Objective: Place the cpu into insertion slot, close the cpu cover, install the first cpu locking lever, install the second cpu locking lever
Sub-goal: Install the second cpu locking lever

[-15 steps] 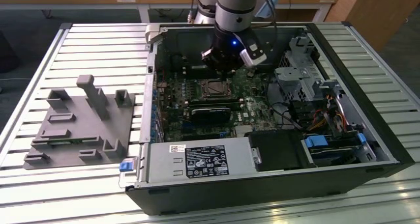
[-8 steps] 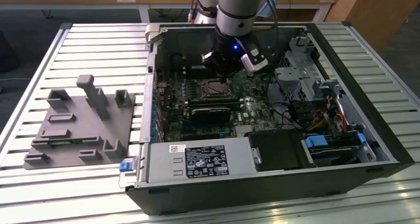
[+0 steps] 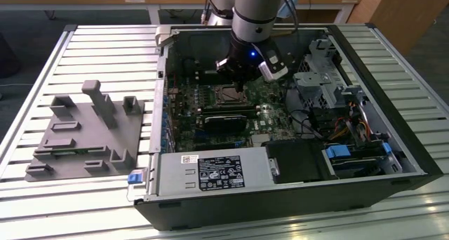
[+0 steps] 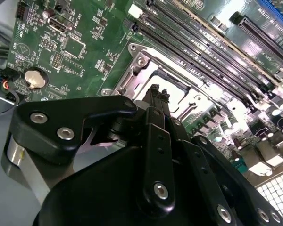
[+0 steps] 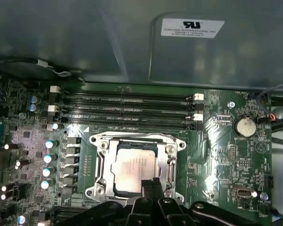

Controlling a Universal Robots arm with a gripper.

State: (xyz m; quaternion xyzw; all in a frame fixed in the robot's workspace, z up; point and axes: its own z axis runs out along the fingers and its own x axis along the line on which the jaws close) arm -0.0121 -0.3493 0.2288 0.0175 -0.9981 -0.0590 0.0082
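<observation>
One arm is at work inside the open computer case (image 3: 393, 145), which lies on the slatted bench (image 3: 105, 56) toward its far right part. We see the cpu (image 5: 133, 168) already seated in the insertion slot (image 5: 100, 193) on the green motherboard (image 5: 221, 160), silvery top showing through the square window of the cpu cover (image 5: 167, 162), which appears to lie down over it. The end effector (image 5: 152, 187) hangs just above the socket's right side, its fingertips pressed together and holding nothing we can make out. We judge placement and cover closing done, and the first locking lever step in hand. The next move calls for a narrow tip set squarely on a thin lever, pushed down and hooked under its tab.
</observation>
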